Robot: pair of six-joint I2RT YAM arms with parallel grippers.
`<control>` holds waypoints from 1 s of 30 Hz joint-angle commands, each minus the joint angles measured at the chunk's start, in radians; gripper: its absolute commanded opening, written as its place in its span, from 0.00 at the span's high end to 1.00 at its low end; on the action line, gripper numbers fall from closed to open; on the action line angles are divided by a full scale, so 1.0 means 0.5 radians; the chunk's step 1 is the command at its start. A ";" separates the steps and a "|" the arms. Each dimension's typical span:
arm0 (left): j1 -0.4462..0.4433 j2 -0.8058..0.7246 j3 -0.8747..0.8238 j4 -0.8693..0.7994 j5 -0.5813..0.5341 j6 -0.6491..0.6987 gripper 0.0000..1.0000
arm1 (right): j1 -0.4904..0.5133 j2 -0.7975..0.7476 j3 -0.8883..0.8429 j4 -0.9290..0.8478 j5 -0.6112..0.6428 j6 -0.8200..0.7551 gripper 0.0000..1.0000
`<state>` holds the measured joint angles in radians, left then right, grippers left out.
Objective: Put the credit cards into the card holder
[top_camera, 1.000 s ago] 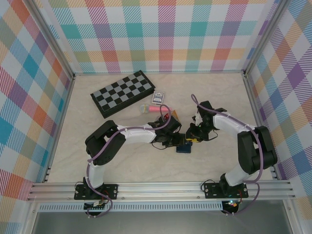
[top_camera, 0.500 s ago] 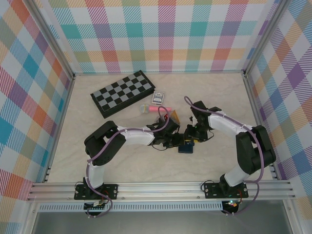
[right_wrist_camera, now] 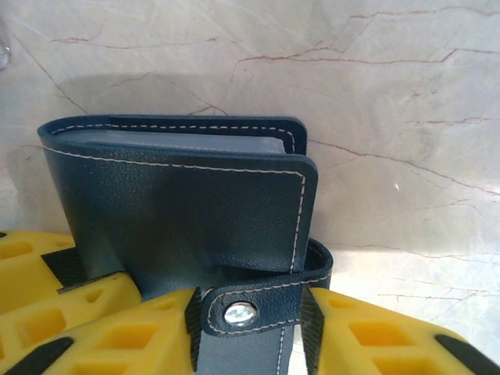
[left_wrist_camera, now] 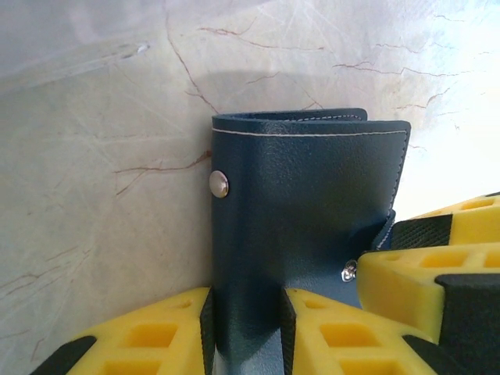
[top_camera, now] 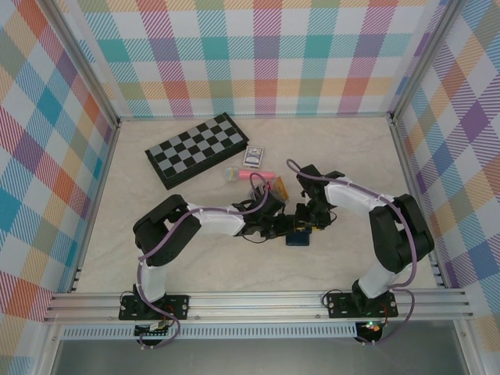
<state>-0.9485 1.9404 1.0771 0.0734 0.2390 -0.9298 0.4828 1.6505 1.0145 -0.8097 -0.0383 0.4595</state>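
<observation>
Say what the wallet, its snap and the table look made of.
The wallet: navy leather or imitation, fine grain, pale stitching, matte. The snap: shiny silver metal, seemingly. The table: smooth marble-look surface, pale with reddish veins, possibly printed laminate.

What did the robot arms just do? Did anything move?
The right arm swung a little left, toward the middle. The right gripper came in closer to the blue wallet and is now closing on its snap strap. The left gripper stayed almost in place and kept its pinch on the wallet, which barely shifted. The chessboard and the pack of playing cards stayed put.
</observation>
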 commanded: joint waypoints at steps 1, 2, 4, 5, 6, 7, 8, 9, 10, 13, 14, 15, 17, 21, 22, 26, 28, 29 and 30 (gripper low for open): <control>-0.037 -0.024 -0.065 -0.030 0.022 -0.039 0.72 | 0.031 0.016 0.060 -0.068 0.054 0.032 0.63; -0.036 -0.025 -0.068 -0.027 0.024 -0.040 0.72 | 0.035 0.009 0.063 -0.080 0.068 0.029 0.65; -0.035 -0.025 -0.065 -0.030 0.022 -0.036 0.72 | 0.038 0.001 0.069 -0.097 0.094 0.029 0.71; -0.036 -0.024 -0.062 -0.036 0.022 -0.036 0.72 | 0.041 -0.007 0.072 -0.109 0.112 0.028 0.74; -0.036 -0.025 -0.062 -0.039 0.022 -0.033 0.72 | 0.041 -0.014 0.072 -0.113 0.122 0.029 0.77; -0.036 -0.024 -0.062 -0.040 0.021 -0.033 0.72 | 0.041 -0.020 0.070 -0.120 0.136 0.032 0.79; -0.036 -0.024 -0.059 -0.039 0.021 -0.034 0.72 | 0.039 -0.029 0.069 -0.127 0.148 0.032 0.82; -0.036 -0.025 -0.059 -0.042 0.021 -0.032 0.72 | 0.045 -0.037 0.066 -0.129 0.158 0.035 0.84; -0.036 -0.024 -0.059 -0.046 0.022 -0.032 0.72 | 0.044 -0.045 0.063 -0.129 0.166 0.035 0.87; -0.036 -0.020 -0.053 -0.052 0.025 -0.033 0.72 | 0.044 -0.069 0.054 -0.129 0.188 0.041 0.93; -0.036 -0.016 -0.050 -0.054 0.024 -0.030 0.72 | 0.044 -0.078 0.050 -0.130 0.192 0.043 0.95; -0.036 -0.015 -0.047 -0.057 0.024 -0.030 0.72 | 0.045 -0.085 0.046 -0.129 0.196 0.047 0.97; -0.036 -0.015 -0.047 -0.060 0.025 -0.027 0.72 | 0.044 -0.099 0.045 -0.130 0.202 0.050 0.97; -0.035 -0.013 -0.043 -0.061 0.025 -0.027 0.71 | 0.046 -0.135 0.050 -0.119 0.144 0.041 1.00; -0.036 -0.012 -0.043 -0.061 0.025 -0.029 0.71 | 0.044 -0.148 0.051 -0.107 0.115 0.034 1.00; -0.035 -0.008 -0.037 -0.059 0.031 -0.024 0.71 | 0.045 -0.149 0.056 -0.040 -0.076 -0.001 1.00; -0.036 -0.009 -0.034 -0.063 0.028 -0.024 0.71 | 0.044 -0.127 0.052 -0.004 -0.154 0.001 1.00; -0.036 -0.009 -0.030 -0.070 0.025 -0.024 0.71 | 0.045 -0.115 0.048 0.016 -0.174 0.005 1.00; -0.036 -0.010 -0.031 -0.073 0.024 -0.021 0.71 | 0.044 -0.106 0.048 0.028 -0.183 0.010 1.00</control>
<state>-0.9485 1.9381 1.0695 0.0849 0.2390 -0.9394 0.4992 1.5959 1.0271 -0.8200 -0.0597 0.4702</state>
